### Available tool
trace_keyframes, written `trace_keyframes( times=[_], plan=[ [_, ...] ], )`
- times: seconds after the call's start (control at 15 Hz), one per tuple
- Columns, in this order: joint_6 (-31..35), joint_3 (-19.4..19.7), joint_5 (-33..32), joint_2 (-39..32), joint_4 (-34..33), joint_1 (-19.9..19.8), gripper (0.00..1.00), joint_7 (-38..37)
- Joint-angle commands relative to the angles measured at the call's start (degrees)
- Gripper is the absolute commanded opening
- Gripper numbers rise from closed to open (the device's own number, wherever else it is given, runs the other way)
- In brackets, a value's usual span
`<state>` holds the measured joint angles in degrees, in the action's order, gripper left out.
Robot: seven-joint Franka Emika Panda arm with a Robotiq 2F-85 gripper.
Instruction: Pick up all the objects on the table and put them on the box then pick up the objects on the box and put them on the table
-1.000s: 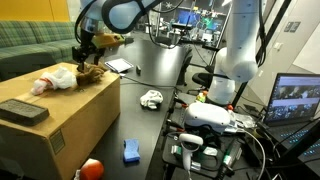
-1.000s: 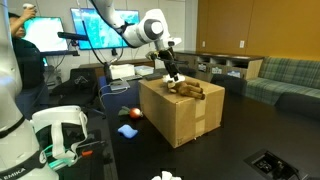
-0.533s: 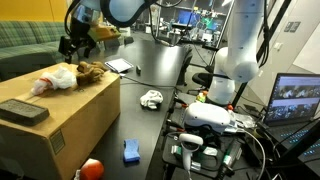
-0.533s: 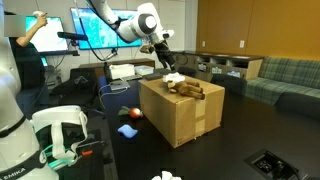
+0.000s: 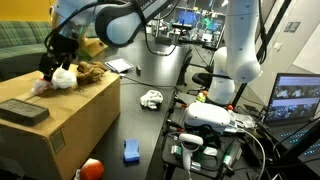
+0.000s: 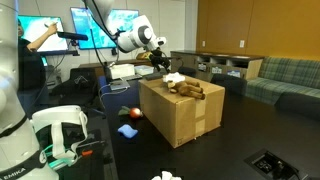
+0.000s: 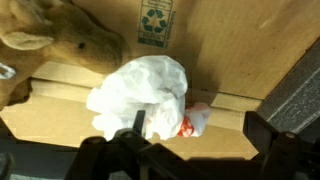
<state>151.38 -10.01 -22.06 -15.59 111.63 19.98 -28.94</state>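
Sideways along the box (image 5: 80, 120) top, the gripper (image 5: 50, 64) has left the brown plush toy (image 5: 90, 72) and now hangs, jaws wide apart and empty, over a white crumpled bundle (image 7: 145, 90) lying there. That bundle looks like the next pick for the table (image 5: 150, 72).
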Motion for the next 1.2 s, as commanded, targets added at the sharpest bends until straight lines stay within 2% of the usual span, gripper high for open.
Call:
trace_keyframes(
  times=[0.0,0.4,0.67,0.73,0.8,0.93,1.13],
  plan=[
    [2.1,2.5,-3.4,-5.4,-4.9,3.1,1.00,1.4],
    [1.7,7.0,-5.5,-11.8,-9.5,6.9,1.00,1.4],
    [1.0,9.0,-4.7,-14.5,-12.0,7.9,1.00,2.0],
    [0.3,8.9,-4.3,-14.5,-12.3,8.2,0.97,2.3],
    [0.0,9.1,-4.2,-14.6,-12.7,8.4,0.74,2.3],
    [-0.7,8.7,-3.6,-14.6,-12.9,8.1,0.71,3.4],
    [-1.9,7.9,-2.6,-14.1,-13.2,7.8,0.47,5.0]
  ],
)
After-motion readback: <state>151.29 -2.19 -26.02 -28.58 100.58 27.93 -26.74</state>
